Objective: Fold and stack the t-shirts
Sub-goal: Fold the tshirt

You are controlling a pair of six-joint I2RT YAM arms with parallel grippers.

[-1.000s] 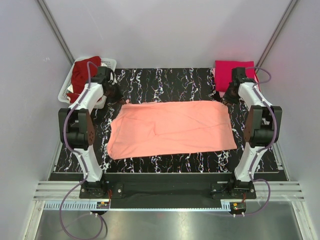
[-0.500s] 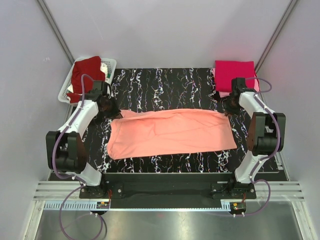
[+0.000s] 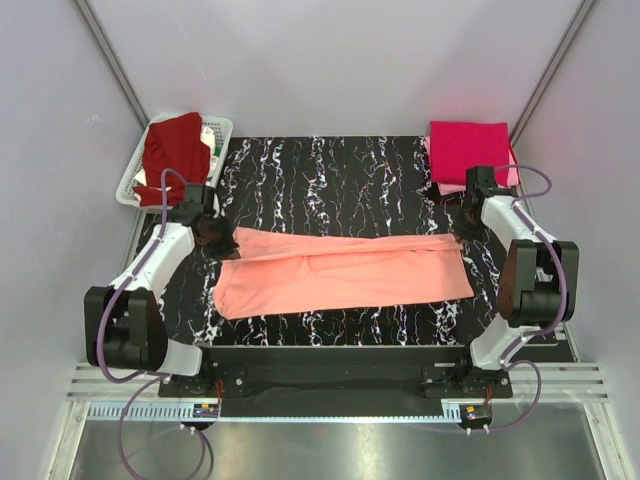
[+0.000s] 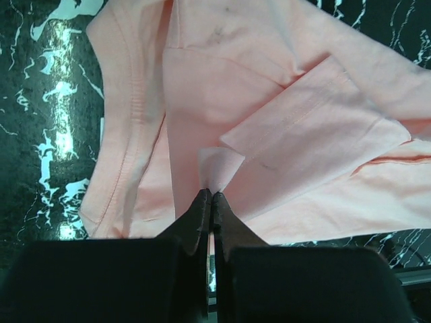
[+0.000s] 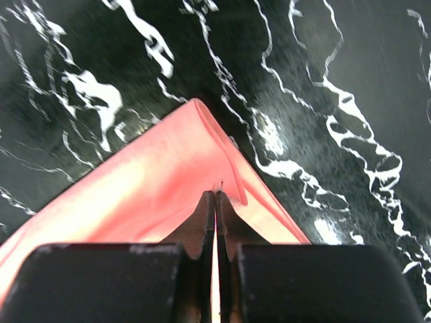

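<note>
The salmon-peach t-shirt lies spread across the middle of the black marbled table, its far edge lifted and drawn toward the near side. My left gripper is shut on the shirt's far left corner. My right gripper is shut on the far right corner. A folded crimson-magenta t-shirt lies at the far right on a light pink one. A dark maroon-red t-shirt hangs in the white basket.
The white plastic basket stands at the table's far left corner, partly off the mat. Grey walls enclose the table on three sides. The arm bases sit on the near edge.
Both grippers have pulled the shirt's far edge toward the near side, so the shirt is narrower and its top layer folds over.
</note>
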